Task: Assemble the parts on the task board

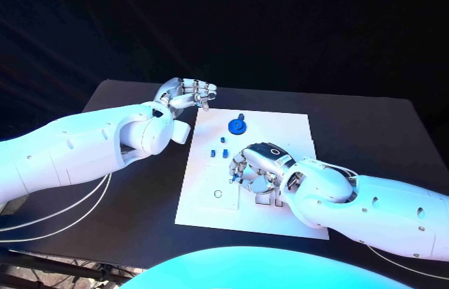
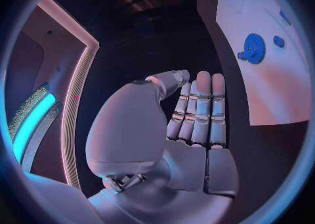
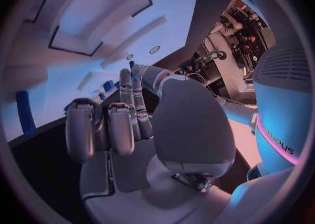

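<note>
The white task board (image 1: 281, 123) lies mid-table. A blue gear (image 1: 237, 126) stands near its far edge, with small blue parts (image 1: 220, 151) lying just in front of it. My right hand (image 1: 254, 169) hangs over the middle of the board, fingers curled down. In the right wrist view the thumb and one finger of my right hand (image 3: 125, 119) meet on a small blue part (image 3: 133, 68). My left hand (image 1: 187, 95) hovers over the black table beyond the board's far left corner. In the left wrist view my left hand (image 2: 197, 114) has straight fingers and holds nothing, and the gear (image 2: 253, 48) shows beyond it.
Shallow recesses (image 3: 98, 19) and a small round hole (image 1: 217, 194) mark the board. A blue peg (image 3: 25, 111) lies on the board near the right hand. Bare black table (image 1: 374, 126) surrounds the board. White cables (image 1: 65, 214) trail under my left arm.
</note>
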Controlling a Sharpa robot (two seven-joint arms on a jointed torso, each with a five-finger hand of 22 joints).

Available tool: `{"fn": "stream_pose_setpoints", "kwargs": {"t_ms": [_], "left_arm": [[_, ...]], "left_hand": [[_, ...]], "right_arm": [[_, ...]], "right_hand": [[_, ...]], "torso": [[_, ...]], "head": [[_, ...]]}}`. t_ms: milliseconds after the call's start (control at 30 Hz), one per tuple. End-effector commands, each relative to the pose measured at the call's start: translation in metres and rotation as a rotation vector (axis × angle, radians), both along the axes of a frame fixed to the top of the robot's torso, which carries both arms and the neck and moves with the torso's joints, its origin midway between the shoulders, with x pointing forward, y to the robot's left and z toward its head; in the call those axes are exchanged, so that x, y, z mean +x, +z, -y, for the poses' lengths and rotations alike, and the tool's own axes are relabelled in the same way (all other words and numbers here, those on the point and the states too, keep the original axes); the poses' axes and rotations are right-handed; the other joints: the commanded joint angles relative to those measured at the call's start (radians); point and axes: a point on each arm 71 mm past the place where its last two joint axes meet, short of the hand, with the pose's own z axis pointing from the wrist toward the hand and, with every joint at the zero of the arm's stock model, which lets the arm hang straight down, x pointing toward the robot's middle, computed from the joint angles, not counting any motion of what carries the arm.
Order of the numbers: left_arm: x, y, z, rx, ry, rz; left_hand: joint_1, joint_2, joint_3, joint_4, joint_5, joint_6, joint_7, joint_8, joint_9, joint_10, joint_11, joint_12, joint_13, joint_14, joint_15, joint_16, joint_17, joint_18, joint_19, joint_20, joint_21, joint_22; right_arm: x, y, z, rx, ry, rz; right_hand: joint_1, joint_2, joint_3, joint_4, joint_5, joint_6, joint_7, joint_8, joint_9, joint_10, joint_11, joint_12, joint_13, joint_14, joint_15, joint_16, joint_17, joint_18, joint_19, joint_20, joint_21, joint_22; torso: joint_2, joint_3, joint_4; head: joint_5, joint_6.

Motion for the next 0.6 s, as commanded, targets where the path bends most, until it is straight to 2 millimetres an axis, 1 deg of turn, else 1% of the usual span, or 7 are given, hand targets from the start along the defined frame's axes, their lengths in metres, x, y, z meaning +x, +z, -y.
{"fn": "stream_pose_setpoints", "kwargs": {"t_ms": [33,300,467,600], "left_arm": [[-0.0004,0.0013,0.0036,-0.004,-0.025,0.008],[-0.0003,0.0013,0.0032,-0.003,-0.025,0.007],[-0.0003,0.0012,0.0035,-0.003,-0.027,0.007],[-0.0002,0.0011,0.0032,-0.002,-0.026,0.007]], "left_hand": [[0.003,-0.003,0.001,-0.007,0.005,-0.004,0.001,-0.005,0.001,-0.008,-0.002,0.003,-0.001,-0.005,0.0,-0.004,-0.001,0.015,-0.006,-0.002,0.005,0.001],[0.003,-0.003,0.001,-0.007,0.005,-0.004,0.001,-0.005,0.001,-0.008,-0.002,0.003,-0.001,-0.005,0.0,-0.004,-0.001,0.015,-0.006,-0.002,0.005,0.001],[0.003,-0.003,0.001,-0.007,0.005,-0.004,0.001,-0.005,0.001,-0.008,-0.002,0.003,-0.001,-0.005,0.0,-0.004,-0.001,0.015,-0.006,-0.002,0.005,0.001],[0.002,-0.003,0.001,-0.008,0.004,-0.005,0.001,-0.005,0.001,-0.01,-0.001,0.005,-0.001,-0.005,0.001,-0.004,-0.002,0.015,-0.007,-0.001,0.005,0.001]], "right_arm": [[-0.0007,-0.0032,-0.0009,-0.032,0.016,0.005],[-0.0012,-0.0049,-0.0023,-0.026,0.017,0.009],[-0.0023,-0.0058,-0.0039,-0.018,0.018,0.01],[-0.0027,-0.007,-0.0052,-0.02,0.02,0.008]], "right_hand": [[-0.003,0.004,-0.002,-0.006,0.004,0.007,-0.002,0.003,0.001,0.015,-0.007,-0.003,0.0,0.046,-0.005,-0.006,-0.002,-0.012,0.03,-0.005,-0.004,0.183],[-0.005,0.004,-0.003,-0.006,0.003,0.007,-0.002,0.003,0.001,0.015,-0.007,-0.004,0.001,0.046,-0.005,-0.006,-0.002,-0.012,0.03,-0.005,-0.003,0.183],[-0.005,0.004,-0.003,-0.006,0.003,0.007,-0.002,0.003,0.001,0.015,-0.007,-0.004,0.001,0.046,-0.005,-0.006,-0.002,-0.012,0.03,-0.005,-0.003,0.183],[-0.005,0.004,-0.003,-0.006,0.003,0.007,-0.002,0.003,0.001,0.015,-0.007,-0.004,0.001,0.046,-0.005,-0.006,-0.002,-0.012,0.03,-0.005,-0.003,0.183]], "torso": [[0.0,0.0003,0.0003],[0.0,0.0004,-0.0005],[0.0,0.0007,0.0007],[0.0,0.0005,-0.0005]], "head": [[0.002,-0.001],[0.002,-0.003],[0.001,-0.005],[0.001,-0.004]]}}
